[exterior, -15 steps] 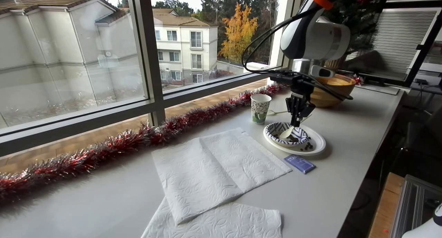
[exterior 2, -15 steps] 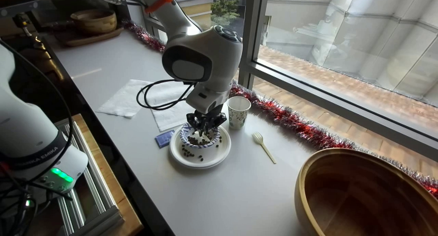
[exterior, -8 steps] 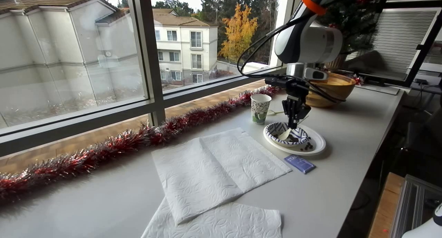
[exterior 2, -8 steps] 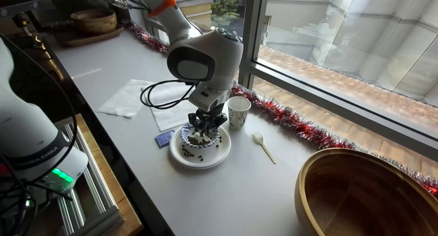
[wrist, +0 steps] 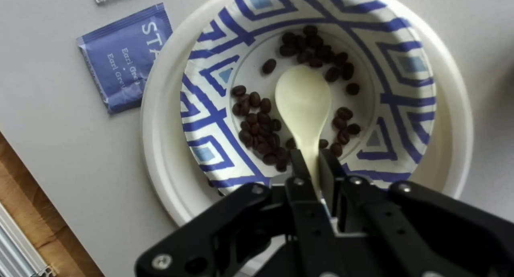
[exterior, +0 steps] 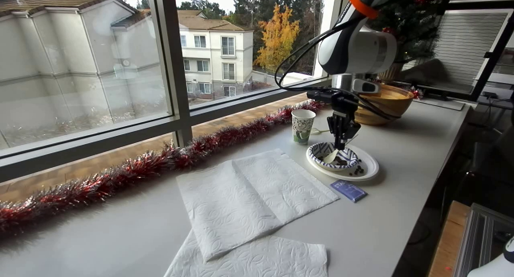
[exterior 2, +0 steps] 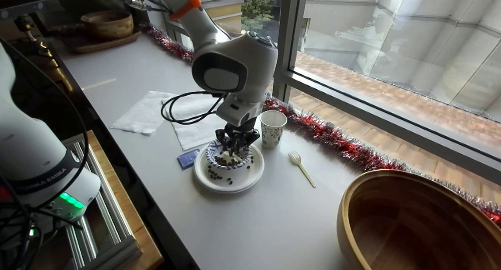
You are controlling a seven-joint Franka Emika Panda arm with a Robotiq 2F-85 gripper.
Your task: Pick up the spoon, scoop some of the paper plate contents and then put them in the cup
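Observation:
My gripper [wrist: 312, 154] is shut on the handle of the pale cream spoon [wrist: 304, 96]. The spoon's head points down into a blue-patterned paper bowl [wrist: 405, 108], with no bits on it. The contents, dark brown-black beans [wrist: 261, 130], lie in the bowl around the spoon head. The bowl stands on the round white paper plate [wrist: 160, 148]; a few more beans lie on the plate [exterior 2: 235, 186]. The gripper is right above the bowl in both exterior views [exterior: 339, 146] [exterior 2: 233, 152]. The pale patterned cup [exterior: 302, 126] stands upright beside the plate, also in an exterior view [exterior 2: 272, 133].
A blue tea packet [wrist: 124, 60] lies beside the plate. A pale fork [exterior 2: 301, 168] lies near the cup. A large wooden bowl [exterior 2: 344, 227] stands further along. Paper towels [exterior: 257, 188] lie on the table. Red-silver tinsel [exterior: 209, 140] runs along the window.
The gripper with the spoon has shifted slightly and lowered a little over the bowl, mostly in the earlier half second. Since then it has hardly moved. The plate and cup have stayed put.

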